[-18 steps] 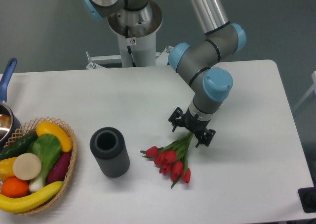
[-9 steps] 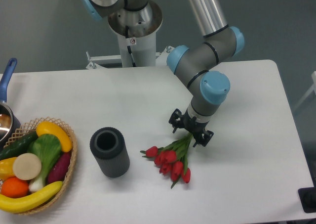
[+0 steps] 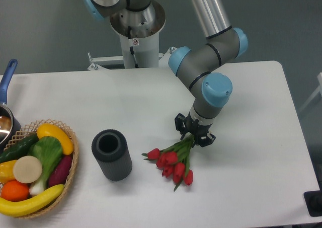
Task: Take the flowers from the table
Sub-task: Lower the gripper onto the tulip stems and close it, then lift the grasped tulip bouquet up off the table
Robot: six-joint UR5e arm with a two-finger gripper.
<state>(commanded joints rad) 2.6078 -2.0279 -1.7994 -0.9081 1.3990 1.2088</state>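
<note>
The flowers [image 3: 173, 162] are a small bunch of red tulips with green stems, lying on the white table [image 3: 251, 187] right of centre, heads toward the front. My gripper [image 3: 194, 134] points down over the upper end of the stems [image 3: 187, 143], its black fingers partly closed around them. The stem ends are hidden under the fingers. The tulip heads still rest on the tabletop.
A dark grey ribbed cylinder vase [image 3: 111, 154] stands upright left of the flowers. A wicker basket [image 3: 72, 160] of fruit and vegetables sits at the front left edge, with a blue-handled pot [image 3: 6, 112] behind it. The arm's base [image 3: 136, 26] rises at the back centre.
The fingers have narrowed from a wide spread to about half open around the stems. The gripper lowered slightly, and the tulip bunch nudged a little with it.
</note>
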